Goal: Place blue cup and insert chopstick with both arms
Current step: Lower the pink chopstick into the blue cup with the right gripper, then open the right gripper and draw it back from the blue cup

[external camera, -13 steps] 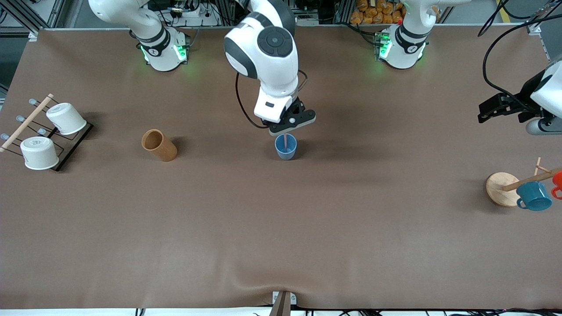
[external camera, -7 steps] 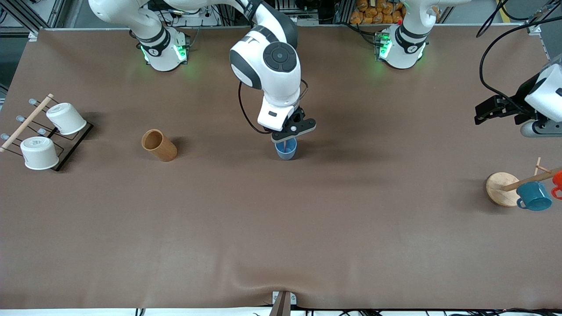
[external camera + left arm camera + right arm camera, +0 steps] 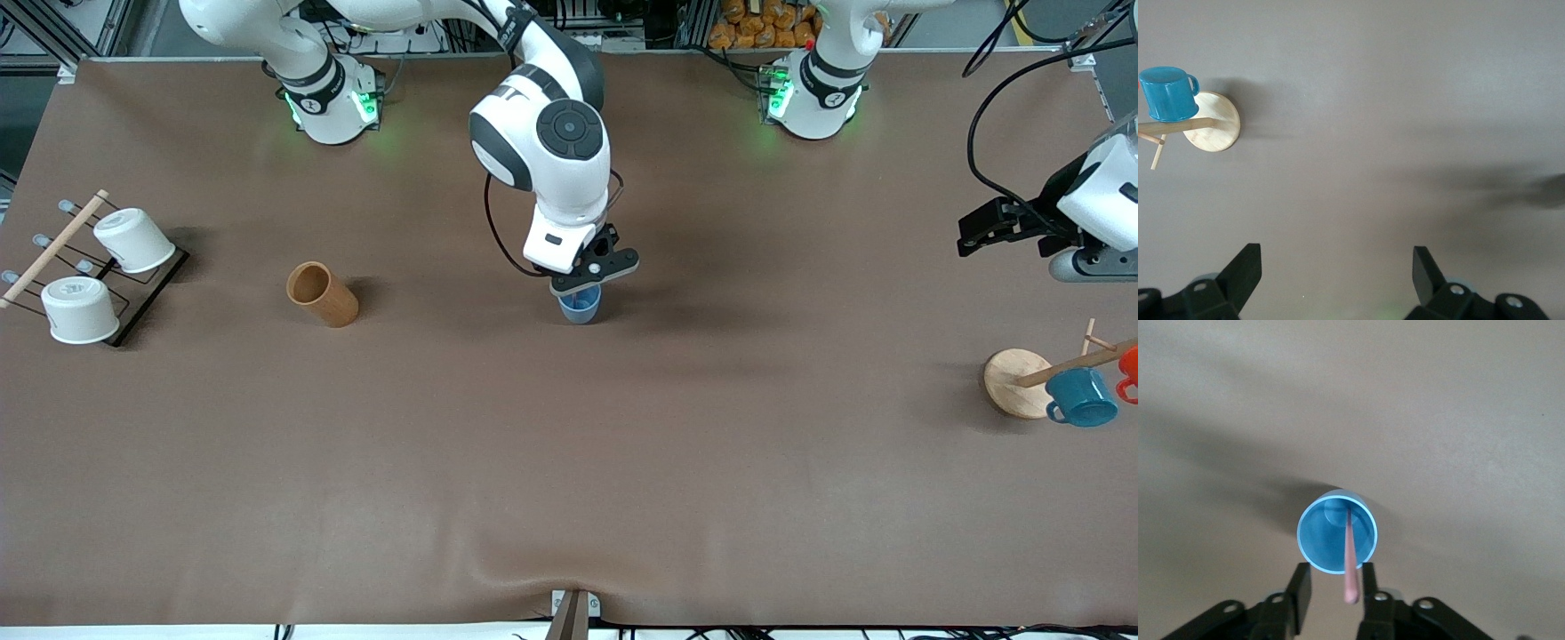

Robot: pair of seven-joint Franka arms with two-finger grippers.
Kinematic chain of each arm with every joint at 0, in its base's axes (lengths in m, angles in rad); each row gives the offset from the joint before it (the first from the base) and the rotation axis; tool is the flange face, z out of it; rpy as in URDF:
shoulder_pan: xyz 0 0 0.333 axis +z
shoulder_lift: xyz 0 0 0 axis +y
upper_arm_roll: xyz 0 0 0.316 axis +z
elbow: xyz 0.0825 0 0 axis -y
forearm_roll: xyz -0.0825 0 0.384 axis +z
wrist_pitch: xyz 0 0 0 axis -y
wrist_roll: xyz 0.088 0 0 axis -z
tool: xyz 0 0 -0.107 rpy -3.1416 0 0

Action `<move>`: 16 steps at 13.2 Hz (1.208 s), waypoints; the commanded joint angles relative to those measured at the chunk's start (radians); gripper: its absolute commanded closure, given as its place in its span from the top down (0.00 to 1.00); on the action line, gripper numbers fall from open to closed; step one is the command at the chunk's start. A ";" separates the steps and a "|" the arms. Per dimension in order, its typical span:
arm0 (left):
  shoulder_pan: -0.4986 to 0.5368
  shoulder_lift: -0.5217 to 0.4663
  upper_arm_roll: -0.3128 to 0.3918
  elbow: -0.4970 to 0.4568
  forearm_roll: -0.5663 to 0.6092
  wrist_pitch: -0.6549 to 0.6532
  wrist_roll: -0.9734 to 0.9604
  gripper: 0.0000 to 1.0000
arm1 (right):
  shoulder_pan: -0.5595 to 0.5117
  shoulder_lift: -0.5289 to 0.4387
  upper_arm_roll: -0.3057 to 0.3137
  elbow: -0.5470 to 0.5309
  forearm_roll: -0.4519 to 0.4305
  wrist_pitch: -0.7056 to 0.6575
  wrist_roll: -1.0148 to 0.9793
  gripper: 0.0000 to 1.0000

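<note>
Brown wooden cup [image 3: 322,294]: on the table toward the right arm's end, well apart from the blue cup [image 3: 580,307]. Two white cups [image 3: 133,240] on a black rack at that end. Teal mug [image 3: 1082,396] on a wooden stand [image 3: 1013,380] at the left arm's end.

Blue cup: upright, mid-table. Chopstick [image 3: 1350,555]: tip inside the cup, leaning on the rim.

Right gripper [image 3: 1335,585]: directly over the cup, fingers narrowly parted, chopstick between them, contact unclear.

Left gripper [image 3: 1336,272]: waiting, fingers wide apart, holding nothing, over bare table near the stand.

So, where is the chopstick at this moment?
The chopstick stands inside the blue cup at mid-table, its top between the fingers of the right gripper directly above.
</note>
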 commanded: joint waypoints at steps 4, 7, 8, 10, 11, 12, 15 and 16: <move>0.004 0.003 -0.002 0.003 -0.019 0.013 0.014 1.00 | 0.010 -0.046 -0.008 0.014 0.009 -0.009 0.012 1.00; 0.003 0.005 -0.002 0.005 -0.017 0.013 0.018 1.00 | 0.010 -0.086 -0.006 0.014 0.011 -0.045 0.012 1.00; 0.003 0.005 -0.002 0.006 -0.016 0.013 0.018 1.00 | 0.010 -0.106 -0.008 0.014 0.009 -0.061 0.014 1.00; 0.006 0.003 -0.002 0.008 -0.016 0.012 0.020 1.00 | -0.004 -0.152 -0.014 0.012 0.009 -0.113 0.018 1.00; 0.004 0.001 -0.002 0.009 -0.016 0.010 0.020 1.00 | -0.019 -0.175 -0.016 0.012 -0.006 -0.150 0.015 1.00; 0.004 -0.003 -0.002 0.006 -0.017 0.006 0.017 1.00 | -0.047 -0.202 -0.017 0.005 -0.007 -0.168 0.009 1.00; 0.006 -0.028 -0.003 -0.003 -0.019 -0.002 0.002 1.00 | -0.168 -0.267 -0.019 -0.004 -0.007 -0.230 -0.049 1.00; 0.009 -0.040 -0.003 -0.003 -0.019 -0.005 0.002 1.00 | -0.217 -0.285 -0.019 -0.012 -0.006 -0.242 -0.120 1.00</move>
